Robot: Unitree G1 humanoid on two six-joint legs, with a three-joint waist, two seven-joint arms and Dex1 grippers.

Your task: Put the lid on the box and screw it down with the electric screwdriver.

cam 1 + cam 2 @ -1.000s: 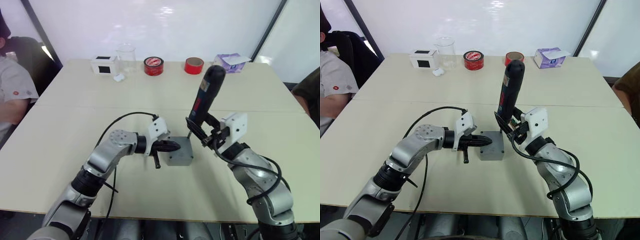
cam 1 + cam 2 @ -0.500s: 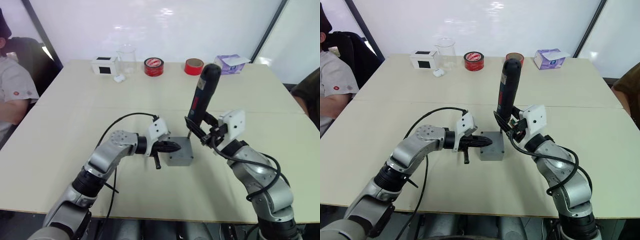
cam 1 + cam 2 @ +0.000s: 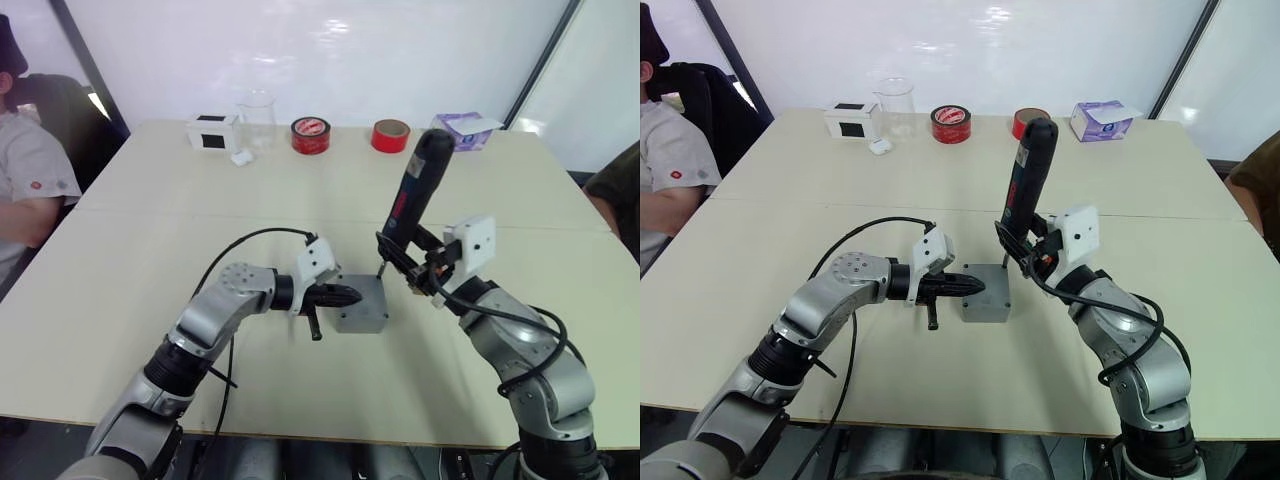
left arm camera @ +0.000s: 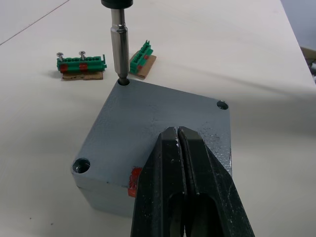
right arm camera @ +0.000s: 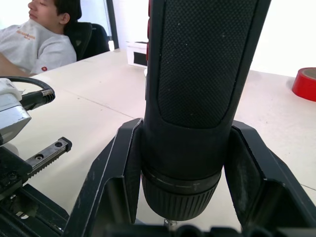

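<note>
The grey lid (image 4: 153, 123) lies on the grey box (image 3: 362, 318) at the table's middle. My left gripper (image 4: 178, 129) is shut, its tips over the lid's middle. My right gripper (image 3: 405, 262) is shut on the electric screwdriver (image 3: 415, 195), a dark tool standing nearly upright and leaning right at the top. Its metal bit (image 4: 119, 39) sits in the lid's far corner hole. Two other corner holes show on the lid. A red spot (image 4: 133, 180) marks the box's side.
Two green terminal strips (image 4: 81, 64) lie just beyond the box. Along the far edge stand a white box with a black patch (image 3: 210, 131), a clear beaker (image 3: 256, 115), two red tape rolls (image 3: 312, 135) and a purple tissue box (image 3: 462, 128). A person (image 3: 25, 175) sits at left.
The screwdriver's top has leaned slightly to the right with my right wrist; its bit stays at the corner hole. My left gripper has not moved.
</note>
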